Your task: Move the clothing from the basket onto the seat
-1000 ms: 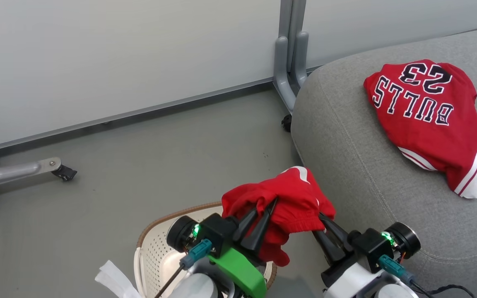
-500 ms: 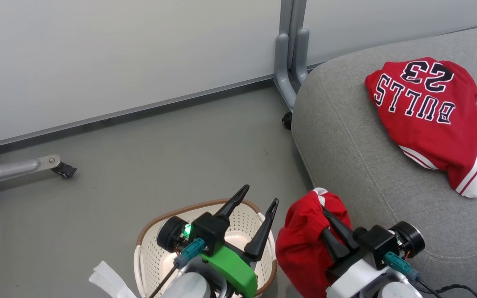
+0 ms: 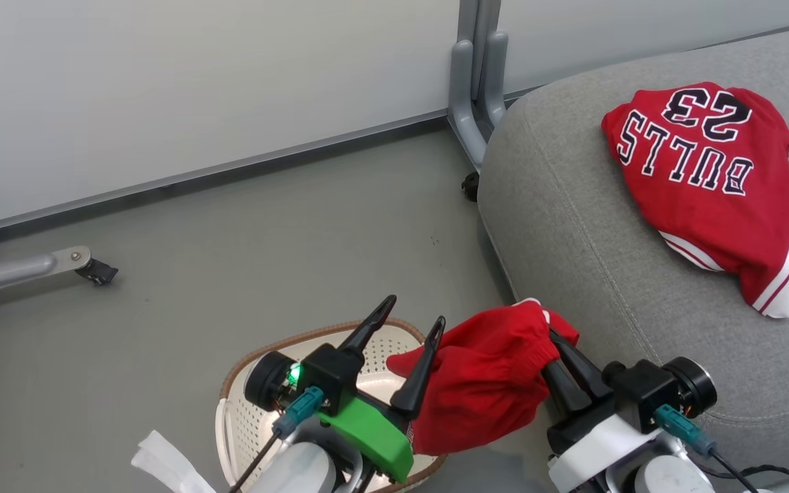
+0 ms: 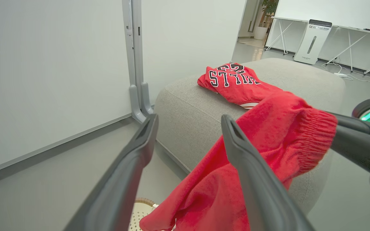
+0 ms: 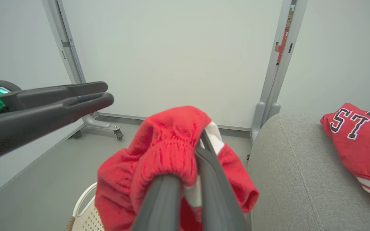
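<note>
Grey upholstery covers the seat (image 3: 572,226), which spreads ahead and to the right of the right hand (image 3: 557,342), its rounded edge just beside that hand. The jersey (image 3: 703,185) already lies on it, well beyond the right hand. The basket (image 3: 237,411) stands on the floor directly under the left hand (image 3: 416,309). The shorts (image 3: 483,383) hang between the two hands, not yet over the seat, their lower folds drooping across the basket's right rim.

The right hand is clamped tight on the shorts' elastic waistband. The left hand is spread wide and holds nothing. Its right finger is beside the cloth, but whether it touches is unclear.

The step in hand looks like the carry of the second garment. The next move calls for the right hand to swing forward and right over the cushion, high enough for the trailing cloth to clear the seat's edge, and then to let go. The tail could snag on the left hand's finger or on the basket rim.

The head view gives the basket's perforated inside, partly hidden by the left arm and the shorts. The left wrist view shows how far the shorts hang below the right hand. The right wrist view shows the pinch itself, with white trim between the fingers.
</note>
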Controlling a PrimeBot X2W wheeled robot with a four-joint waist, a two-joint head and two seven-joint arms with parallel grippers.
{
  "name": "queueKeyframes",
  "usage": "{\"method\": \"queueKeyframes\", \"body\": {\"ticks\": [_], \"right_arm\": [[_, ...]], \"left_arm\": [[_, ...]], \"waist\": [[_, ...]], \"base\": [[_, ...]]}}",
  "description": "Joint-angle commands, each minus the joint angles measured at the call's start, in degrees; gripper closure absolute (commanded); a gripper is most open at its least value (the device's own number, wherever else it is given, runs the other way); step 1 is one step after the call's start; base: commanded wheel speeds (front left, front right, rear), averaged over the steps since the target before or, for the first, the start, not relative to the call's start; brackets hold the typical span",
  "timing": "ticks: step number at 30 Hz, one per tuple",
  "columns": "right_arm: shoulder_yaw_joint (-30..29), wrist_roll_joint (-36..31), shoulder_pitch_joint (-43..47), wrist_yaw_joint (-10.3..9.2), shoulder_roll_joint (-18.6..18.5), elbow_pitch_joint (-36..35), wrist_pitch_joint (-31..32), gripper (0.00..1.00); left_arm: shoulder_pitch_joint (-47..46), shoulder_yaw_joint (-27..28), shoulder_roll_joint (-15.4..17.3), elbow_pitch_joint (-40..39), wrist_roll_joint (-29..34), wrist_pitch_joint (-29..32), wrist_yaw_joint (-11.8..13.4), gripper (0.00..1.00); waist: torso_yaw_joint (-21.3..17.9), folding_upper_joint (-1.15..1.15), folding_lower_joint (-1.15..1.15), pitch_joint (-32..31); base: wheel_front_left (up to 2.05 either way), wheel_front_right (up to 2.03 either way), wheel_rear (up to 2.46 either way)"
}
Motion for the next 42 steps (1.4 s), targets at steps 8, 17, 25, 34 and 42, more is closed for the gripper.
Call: {"method": "queueKeyframes", "body": {"ticks": [8,17,25,34,42], "right_arm": [[-3.71,0.24,-1.06,-0.02,-0.54,-5.29,-0.02,1.00],[-8.43,0.03,-0.11,-0.02,-0.36,-12.41,-0.06,1.00],[-10.93,1.08,0.90,-0.02,1.00,-17.06,-0.06,1.00],[-15.31,4.24,-8.73,-0.02,2.00,-23.48,-0.07,1.00],[-22.92,7.29,-34.51,-0.02,-5.02,-24.98,-0.06,1.00]], "left_arm": [[2.56,6.37,1.86,-6.43,4.62,-0.11,-1.10,0.00],[5.50,10.16,5.84,-12.34,10.58,-0.11,-4.70,0.00],[5.93,9.63,10.38,-14.25,15.01,-0.11,-5.23,0.00],[2.84,8.49,13.72,-15.11,15.65,-0.12,-5.27,0.00],[-3.59,5.50,17.97,-15.90,15.77,-0.12,-5.28,0.00]], "waist": [[-4.01,0.00,0.00,4.79],[-11.30,0.00,0.00,11.75],[-16.71,0.00,0.00,17.59],[-18.76,0.00,0.00,25.95],[-16.68,0.00,0.00,35.29]], "base": [[0.00,0.00,0.00],[0.00,0.00,0.00],[0.00,0.00,0.00],[0.00,0.00,0.00],[0.00,0.00,0.00]]}}
